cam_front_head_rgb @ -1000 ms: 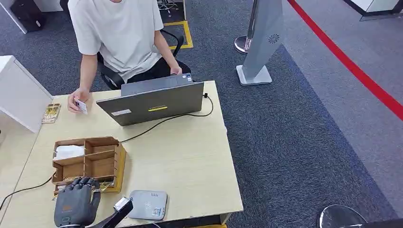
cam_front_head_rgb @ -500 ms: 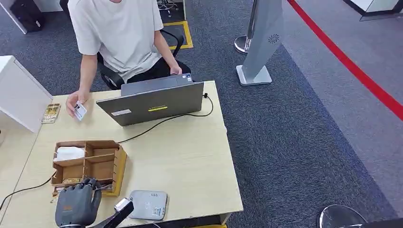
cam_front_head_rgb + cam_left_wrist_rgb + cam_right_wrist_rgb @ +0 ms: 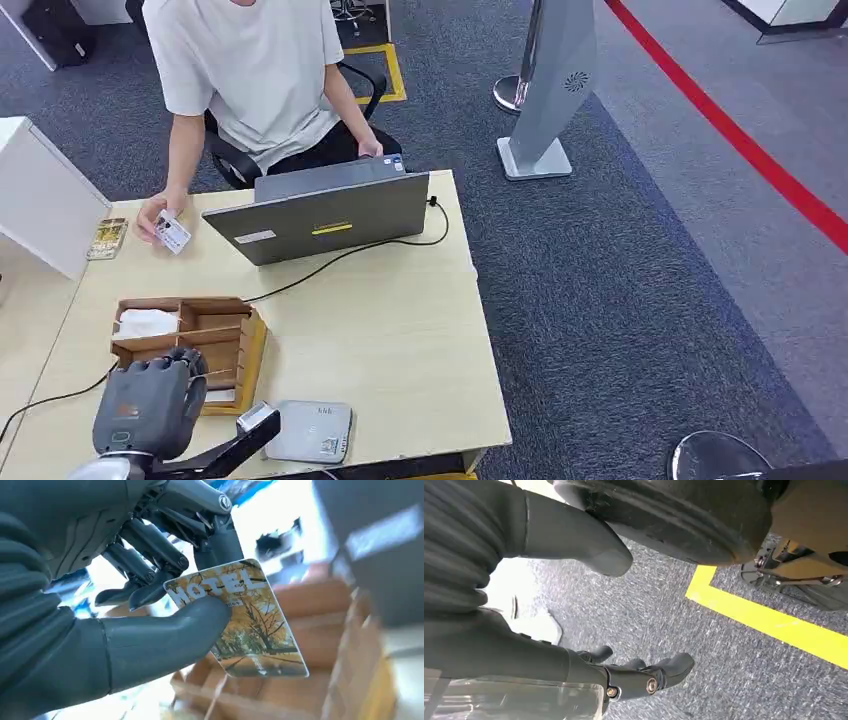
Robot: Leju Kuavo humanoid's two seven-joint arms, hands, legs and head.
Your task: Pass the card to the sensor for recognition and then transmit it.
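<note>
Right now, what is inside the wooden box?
The wooden box holds white paper in its far-left compartment. The left hand, pinching a card, covers the near-left compartment, so its contents cannot be seen.

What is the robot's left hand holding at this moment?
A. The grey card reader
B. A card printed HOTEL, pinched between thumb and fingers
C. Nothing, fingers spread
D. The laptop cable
B: the left wrist view shows the left hand pinching the HOTEL card between thumb and fingers, above the wooden organizer.

cards (image 3: 245, 620): 3 | laptop (image 3: 325, 215): 1 | sensor (image 3: 308, 431): 1 | organizer (image 3: 195, 340): 1
</note>
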